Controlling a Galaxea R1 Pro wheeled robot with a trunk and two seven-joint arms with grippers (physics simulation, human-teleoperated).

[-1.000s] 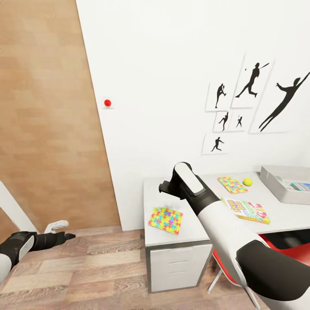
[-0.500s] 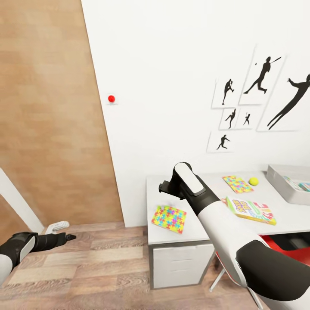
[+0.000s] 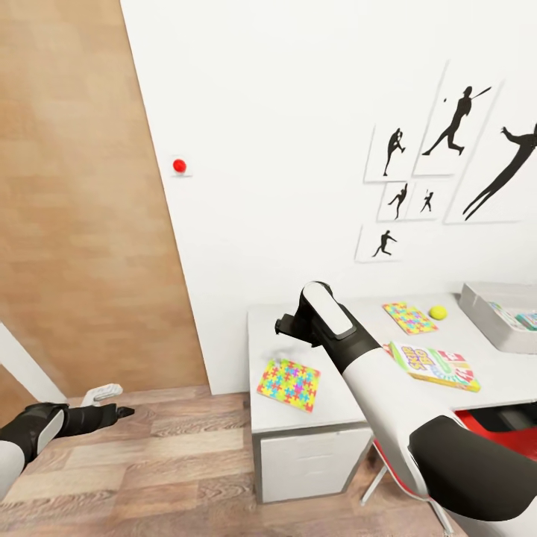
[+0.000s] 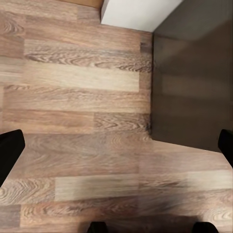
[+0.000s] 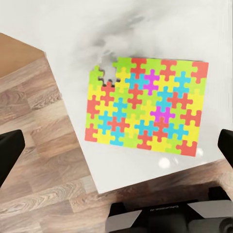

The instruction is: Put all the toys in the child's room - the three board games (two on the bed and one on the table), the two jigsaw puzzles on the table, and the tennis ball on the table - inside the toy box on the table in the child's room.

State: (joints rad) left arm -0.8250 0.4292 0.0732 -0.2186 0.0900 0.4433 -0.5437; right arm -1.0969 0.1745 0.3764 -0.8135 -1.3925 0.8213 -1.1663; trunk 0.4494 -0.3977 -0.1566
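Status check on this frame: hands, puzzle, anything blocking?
Right hand open, empty, above the larger jigsaw puzzle near the table edge. Left hand open, low over the floor. Nothing on or against the puzzle.

A jigsaw puzzle (image 5: 145, 107) lies flat at the centre of the frame, a squarish mat of interlocking yellow-green, red, blue, orange and magenta pieces, with one piece missing at its upper left corner. It rests on the light grey table (image 5: 63, 34), which fills the upper and right parts of the frame; its edge runs diagonally from the upper left down to the lower middle. Wood-plank floor (image 5: 34, 160) shows at the left and along the bottom. The right gripper's dark fingertips (image 5: 9, 150) sit at the left and right edges, spread wide apart, holding nothing.
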